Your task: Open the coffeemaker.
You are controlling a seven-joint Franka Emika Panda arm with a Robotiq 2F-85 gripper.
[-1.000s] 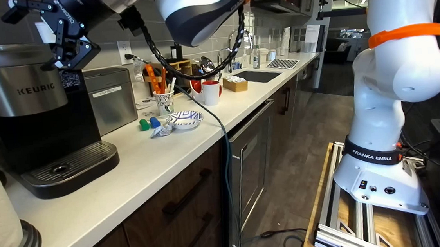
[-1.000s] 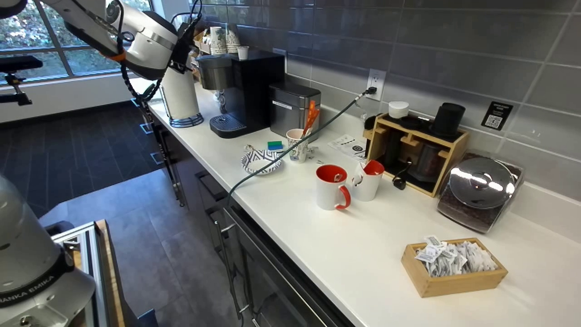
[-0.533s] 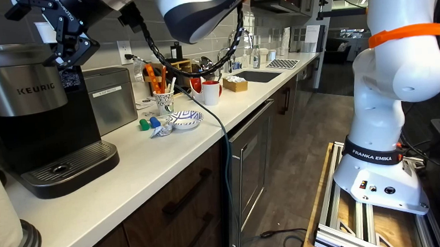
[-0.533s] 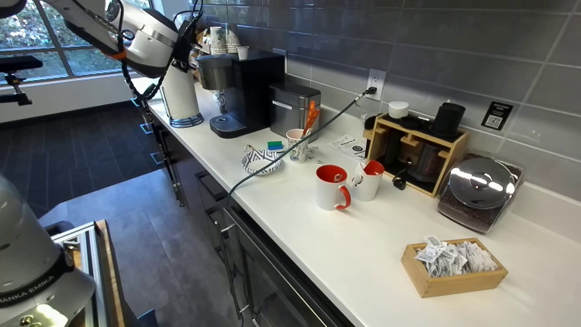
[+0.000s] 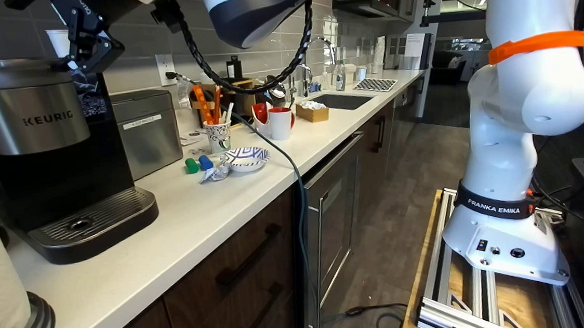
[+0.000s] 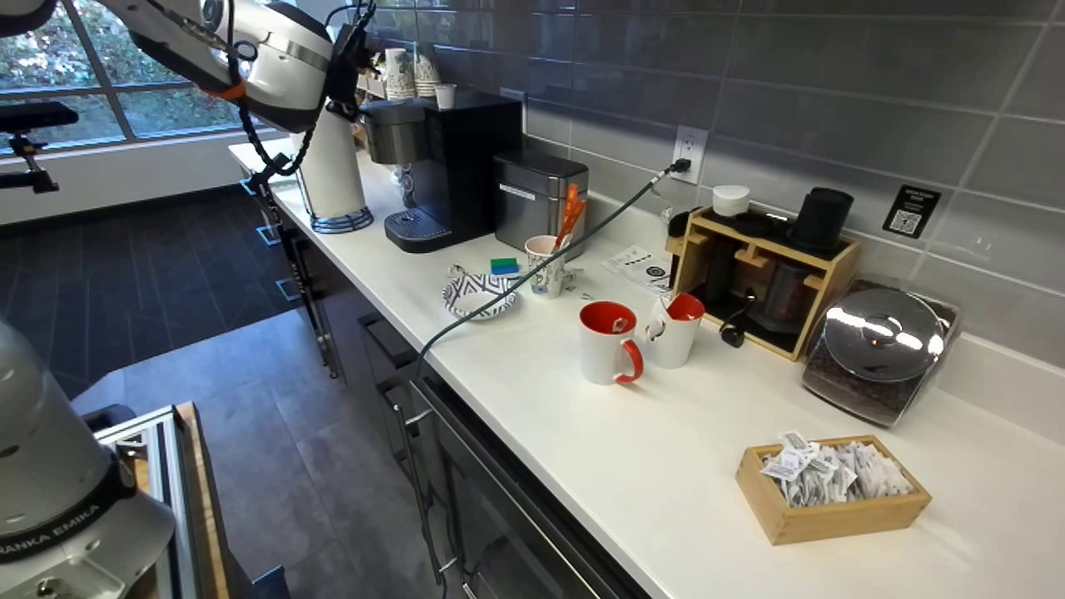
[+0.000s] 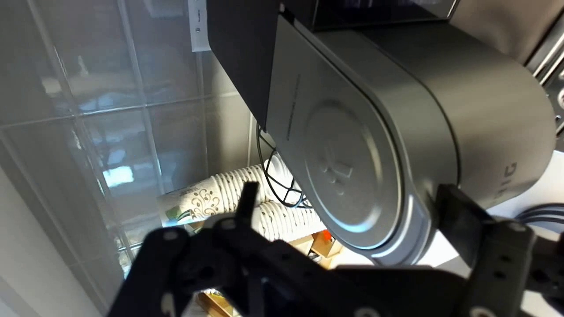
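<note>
The black coffeemaker with its silver lettered band stands on the counter in both exterior views (image 5: 33,122) (image 6: 478,166). Its rounded grey lid (image 7: 343,176) lies down flat on the body in the wrist view. My gripper (image 5: 38,33) is open, high at the lid's front end; it also shows partly in an exterior view (image 6: 366,87). In the wrist view my gripper (image 7: 350,191) has the lid's rounded front between its spread fingers. The right-hand finger (image 7: 462,224) is close beside the lid's front lip; whether it touches I cannot tell. The left-hand finger stands apart above the lid.
A small white cup (image 5: 59,42) stands on the coffeemaker's top. A boxy grey appliance (image 5: 148,128) stands beside it. A paper towel roll (image 6: 327,170) stands on its far side, near stacked paper cups (image 6: 399,75). A patterned bowl (image 5: 246,159) and utensil cup (image 5: 217,138) sit on the counter.
My gripper has moved up and slightly closer to the coffeemaker. Its lower fingertip has risen from the lid's lower side to the lid's front edge. The coffeemaker has not moved.
</note>
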